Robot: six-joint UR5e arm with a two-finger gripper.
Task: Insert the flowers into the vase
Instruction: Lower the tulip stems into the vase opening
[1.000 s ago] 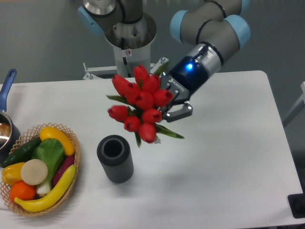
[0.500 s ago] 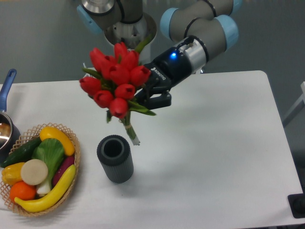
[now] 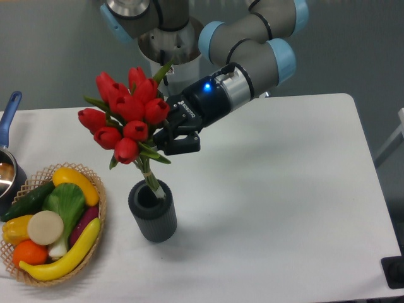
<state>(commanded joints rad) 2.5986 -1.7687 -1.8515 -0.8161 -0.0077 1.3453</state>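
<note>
One bunch, the flowers, is tilting left while my end effector is pinching it below the buds; stem tips are just entering the vase (near the worktop's front-left). I'm planning to straighten it, then lower slowly.

The scene is evenly and brightly lit from above, with no harsh glare. The white tabletop reads pale and slightly bluish, and shadows on it are soft and faint: a diffuse grey patch lies right of the small dark grey ribbed vase, and a weak one under the woven wicker basket. A small blue indicator light glows on the black gripper. The bunch of red tulip buds looks saturated and slightly soft-edged. Focus is otherwise fair, with mild compression grain; the grey backdrop is dimmer.
</note>
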